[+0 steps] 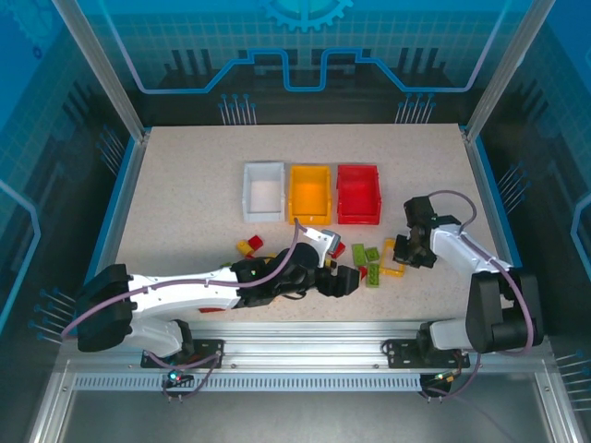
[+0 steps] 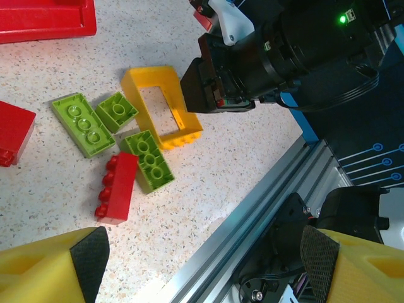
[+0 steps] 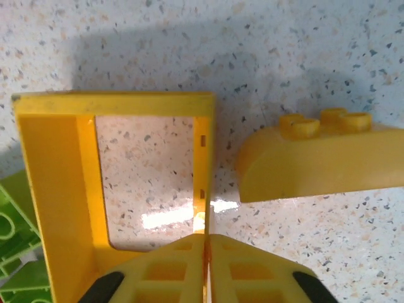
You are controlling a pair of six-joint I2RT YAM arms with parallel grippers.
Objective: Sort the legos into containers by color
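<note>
Right gripper [image 3: 206,245] pinches yellow frame [image 3: 53,189] by thin wall, near table [image 1: 185,203] front edge; likely light, stiff, slick; left gripper [image 2: 203,259] spread.

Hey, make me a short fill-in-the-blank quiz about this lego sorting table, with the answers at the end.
1. The bin between the white bin and the red bin is ____.
2. The right gripper is shut on one wall of the open yellow ____.
3. Beside that piece, the left wrist view shows ____ green bricks.
4. The left gripper has its jaws ____.
Missing words: yellow; frame; three; open.
</note>
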